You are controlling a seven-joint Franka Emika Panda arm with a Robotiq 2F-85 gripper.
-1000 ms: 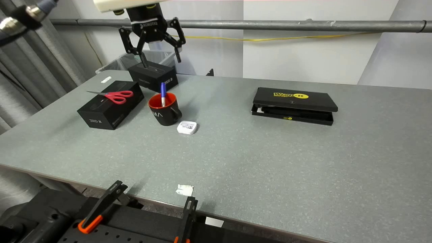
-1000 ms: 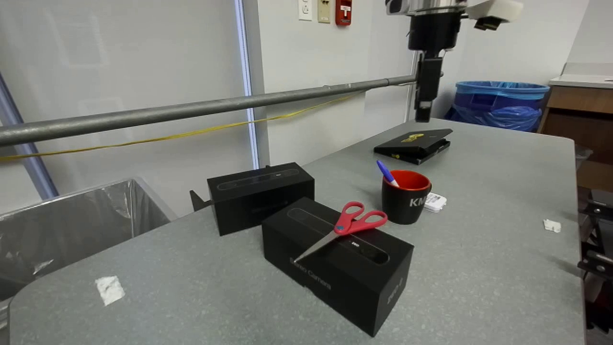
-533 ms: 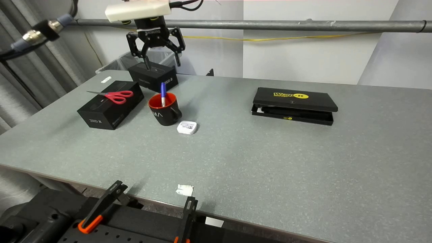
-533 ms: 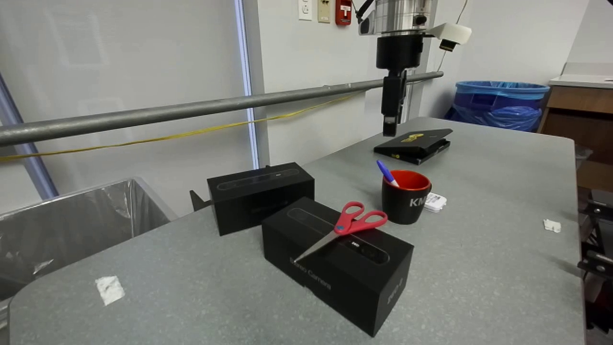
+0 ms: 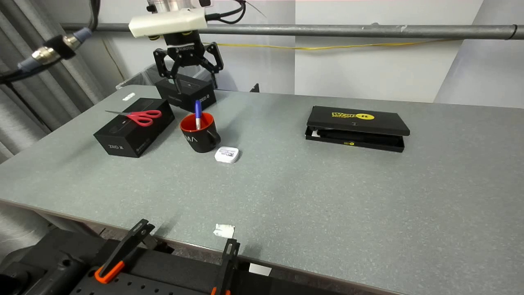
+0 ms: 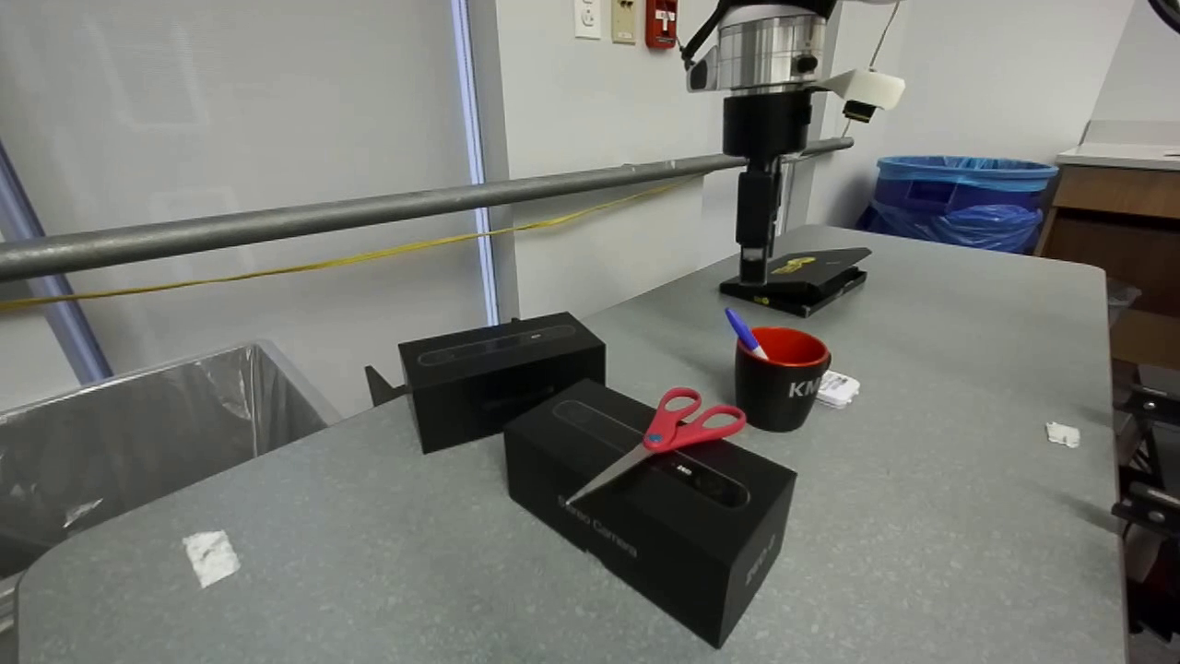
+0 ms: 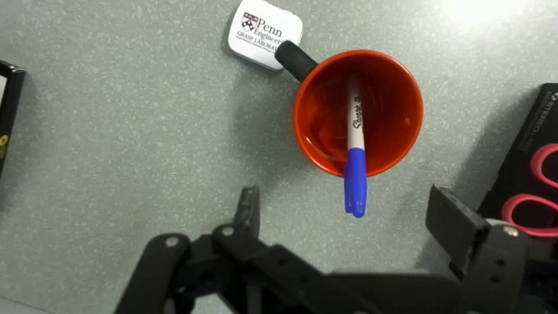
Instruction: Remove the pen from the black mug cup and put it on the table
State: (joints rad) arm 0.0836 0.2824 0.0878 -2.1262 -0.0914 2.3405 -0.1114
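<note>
The pen [image 5: 198, 109], with a blue cap and white barrel, stands tilted in the black mug [image 5: 201, 141], cap end up above the red rim. In an exterior view the pen [image 6: 743, 330] leans on the rim of the mug [image 6: 771, 397]. In the wrist view the cap of the pen [image 7: 356, 174] sticks out over the rim of the mug [image 7: 392, 109]. My gripper [image 5: 197, 88] is open and empty, above and behind the mug. In the wrist view the pen cap shows between the fingers of the gripper [image 7: 343, 191], touching neither. The mug stands on the grey table [image 5: 286, 196].
Red scissors [image 6: 671, 426] lie on a black box [image 6: 636, 516] close beside the mug. Another black box [image 6: 502, 380] stands behind. A white tin [image 5: 226, 155] sits by the mug handle. A flat black case [image 5: 356, 128] lies farther along the table. A metal rail [image 5: 368, 31] runs behind the table.
My open gripper has moved down and, in an exterior view, left toward the mug, coming lower over the pen's area. The pen, mug and other objects have not moved.
</note>
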